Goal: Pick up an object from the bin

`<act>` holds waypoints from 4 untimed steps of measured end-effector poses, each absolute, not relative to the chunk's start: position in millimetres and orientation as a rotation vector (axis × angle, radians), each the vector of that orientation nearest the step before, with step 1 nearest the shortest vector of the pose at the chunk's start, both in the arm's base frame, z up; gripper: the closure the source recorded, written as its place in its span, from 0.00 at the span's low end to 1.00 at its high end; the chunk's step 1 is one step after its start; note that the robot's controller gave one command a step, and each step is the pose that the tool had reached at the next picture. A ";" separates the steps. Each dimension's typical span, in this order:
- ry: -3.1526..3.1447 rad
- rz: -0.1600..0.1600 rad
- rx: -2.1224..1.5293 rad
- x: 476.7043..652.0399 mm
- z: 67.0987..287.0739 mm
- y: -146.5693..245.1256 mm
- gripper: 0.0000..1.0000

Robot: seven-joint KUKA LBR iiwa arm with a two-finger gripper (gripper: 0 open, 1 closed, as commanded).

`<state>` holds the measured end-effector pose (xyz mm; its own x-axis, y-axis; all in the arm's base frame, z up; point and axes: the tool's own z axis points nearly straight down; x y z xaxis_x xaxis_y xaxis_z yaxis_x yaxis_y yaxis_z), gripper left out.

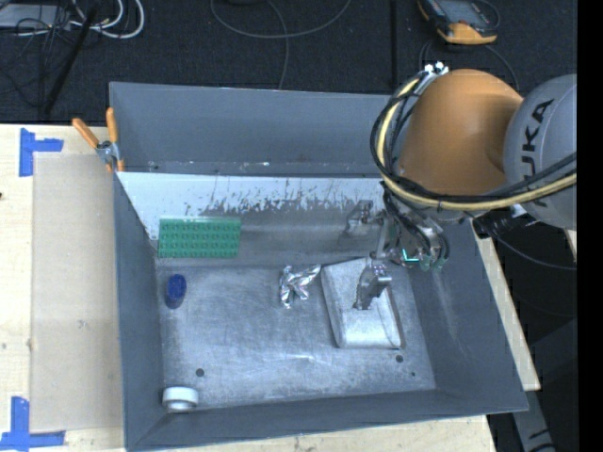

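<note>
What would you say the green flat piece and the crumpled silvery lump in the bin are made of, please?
The green flat piece looks like matte moulded plastic: rows of studs, like a building-brick baseplate. The silvery lump looks like crumpled metal foil, with bright creased facets; metallised film is possible.

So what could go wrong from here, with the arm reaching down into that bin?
Two or three things, probably. The gripper is over a pale flat slab lying flat on the bin floor; something that low and wide may be hard to grip and could slide away instead. The crumpled foil lies close beside the slab and might get nudged or caught along. The bin's right wall slopes up nearby, so the arm could graze it.
</note>
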<state>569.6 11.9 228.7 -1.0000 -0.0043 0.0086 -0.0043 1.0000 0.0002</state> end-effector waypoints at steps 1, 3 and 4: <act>-3.134 -0.003 -0.069 599.0 152.2 62.9 0.00; -3.148 -0.004 -0.002 611.6 76.8 67.1 1.00; -3.134 0.001 0.323 617.6 251.5 47.3 1.00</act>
